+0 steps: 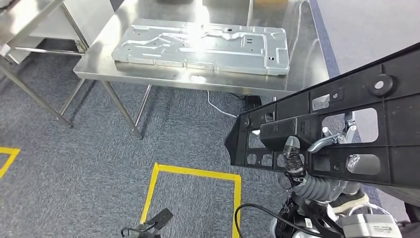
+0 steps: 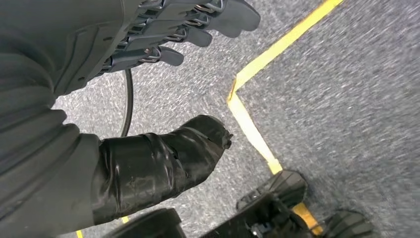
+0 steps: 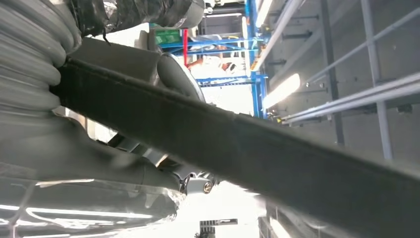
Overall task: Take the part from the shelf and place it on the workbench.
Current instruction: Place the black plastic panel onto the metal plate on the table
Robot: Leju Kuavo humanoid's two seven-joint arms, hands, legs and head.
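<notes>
Black plastic part (image 1: 341, 124) held up in the right hand (image 1: 297, 148), short of the steel surface (image 1: 148, 74).

Grey carpet lay at the left of the head view, with a yellow tape line (image 1: 198, 172) marking a box on the floor; the left wrist view showed the left hand (image 2: 163, 74) hanging above that carpet with its fingers (image 2: 208, 20) spread apart from the thumb and nothing in them. Farther ahead stood the steel surface on thin legs, carrying a large pressed silver metal panel (image 1: 203, 45) lying flat. At the right, the long black part, pierced with openings, slanted up toward the picture's right edge, off the surface and over the floor, with the right hand's thumb and fingers clasped on its lower edge.
</notes>
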